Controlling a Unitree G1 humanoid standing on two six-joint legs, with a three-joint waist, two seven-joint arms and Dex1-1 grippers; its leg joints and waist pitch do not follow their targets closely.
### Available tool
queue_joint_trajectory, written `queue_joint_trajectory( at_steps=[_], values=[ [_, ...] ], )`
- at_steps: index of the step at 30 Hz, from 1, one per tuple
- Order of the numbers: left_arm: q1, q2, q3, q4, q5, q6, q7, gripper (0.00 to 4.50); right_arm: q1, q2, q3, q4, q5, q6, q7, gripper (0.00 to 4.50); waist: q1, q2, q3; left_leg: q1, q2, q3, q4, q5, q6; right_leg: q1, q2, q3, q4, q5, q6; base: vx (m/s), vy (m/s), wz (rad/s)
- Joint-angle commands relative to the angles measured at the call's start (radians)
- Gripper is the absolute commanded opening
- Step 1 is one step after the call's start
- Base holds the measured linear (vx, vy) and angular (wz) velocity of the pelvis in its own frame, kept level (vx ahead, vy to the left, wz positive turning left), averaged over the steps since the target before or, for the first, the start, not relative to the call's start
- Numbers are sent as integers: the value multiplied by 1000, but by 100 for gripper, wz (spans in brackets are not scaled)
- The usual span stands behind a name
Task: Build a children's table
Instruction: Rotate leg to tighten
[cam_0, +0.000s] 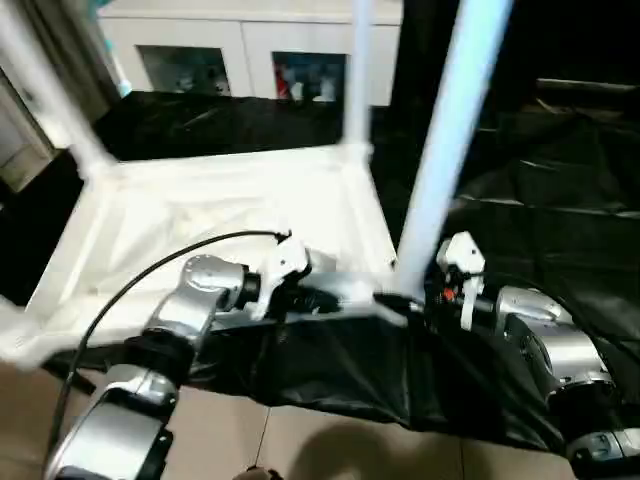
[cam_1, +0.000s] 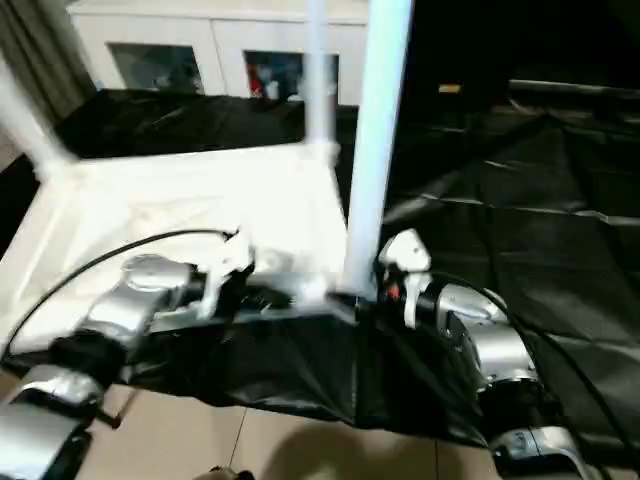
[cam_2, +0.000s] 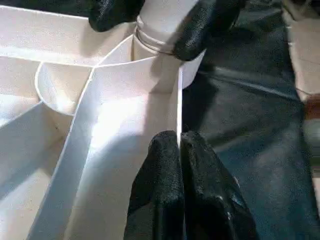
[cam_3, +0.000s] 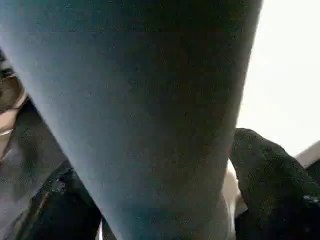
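The children's table (cam_0: 230, 215) lies upside down on a black sheet (cam_0: 540, 200), its ribbed underside facing up. Three white legs stand in its corner sockets: a near leg (cam_0: 445, 140) rising at the corner closest to the robot's right arm, a far leg (cam_0: 358, 70) behind it, and a third leg (cam_0: 45, 90) slanting up at the far corner on the robot's left.

The left gripper (cam_2: 180, 145) has its jaws clenched on the thin near wall (cam_2: 179, 107) of the table top, one black finger on each side of the wall's edge. Straight ahead of these jaws, along the same wall, sits the round corner socket (cam_2: 192, 67) with the foot of the near leg in it.

The right gripper (cam_2: 155, 15) has its jaws spread wide around that leg just above the socket, one finger (cam_3: 272, 185) on each side of the tube, close against it; whether they press on it cannot be told. In the right wrist view the leg rises between the jaws, close to the camera.

The black sheet covers a low surface and hangs over its near edge down towards a tiled floor (cam_0: 300, 445). Beyond the far side of the table stands a white cabinet (cam_0: 250, 50) with glass doors.
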Motion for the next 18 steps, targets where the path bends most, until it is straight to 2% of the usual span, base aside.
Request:
queue_joint_trajectory(
  at_steps=[1, 4, 10, 15, 16, 18],
  values=[
    [6, 7, -9, -24, -23, 10, -53, 0, 3, -20, 5, -14, -9, -13, 11, 367, -1, -15, -65, 24, 34, -10, -54, -187, 103, 47, -43, 22, -52, -57, -291, 0, 0, 0],
    [7, 18, -10, -32, -29, 20, -72, 0, 0, -25, 5, -13, -2, -4, 32, 367, -2, -17, -63, 24, 35, -11, -56, -197, 88, 48, -45, 23, -56, -102, -279, 0, 0, 0],
    [17, 25, -6, -66, -41, 44, -81, 0, 0, -27, 8, -20, 13, 14, 68, 318, -4, -18, -67, 22, 34, -11, -52, -161, 104, 49, -43, 22, -49, -51, -288, 0, 0, 0],
    [7, -12, 15, -40, -29, 28, 14, 0, 35, 10, 3, -43, 26, 55, 9, 279, -3, -17, -68, 23, 33, -11, -50, -153, 111, 50, -42, 22, -48, -35, -292, 0, 0, 0],
    [-1, -23, 20, -25, -19, 21, 50, 0, 36, 24, -3, -33, 14, 59, -35, 272, -4, -15, -67, 24, 34, -11, -51, -163, 104, 49, -43, 22, -51, -49, -290, 0, 0, 0],
    [-8, -32, 24, -11, -10, 14, 85, 0, 36, 37, -8, -22, 0, 59, -78, 264, -6, -18, -65, 24, 32, -12, -53, -189, 86, 48, -44, 22, -55, -93, -280, 0, 0, 0]
  ],
)
